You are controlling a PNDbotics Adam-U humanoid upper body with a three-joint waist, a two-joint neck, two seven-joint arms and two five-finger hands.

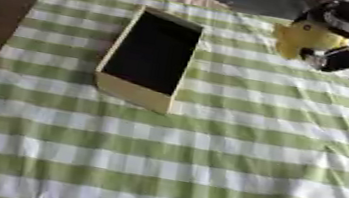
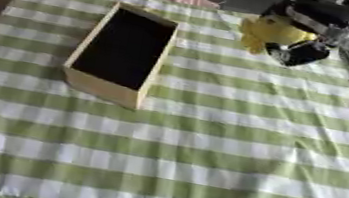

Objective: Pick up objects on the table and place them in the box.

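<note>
The right hand [image 2: 307, 42] has its fingers [image 2: 296, 53] curled round a yellow soft toy [image 2: 271, 32], held at the counter's [image 2: 202, 166] far right; the open box [image 2: 121, 51] lies well left of the fingers.

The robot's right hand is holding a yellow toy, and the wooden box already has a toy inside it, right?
Not quite. The right hand does hold the yellow toy, off to the right of the box, but the box is empty: the right eye view shows only its dark bottom, with no toy inside.
</note>
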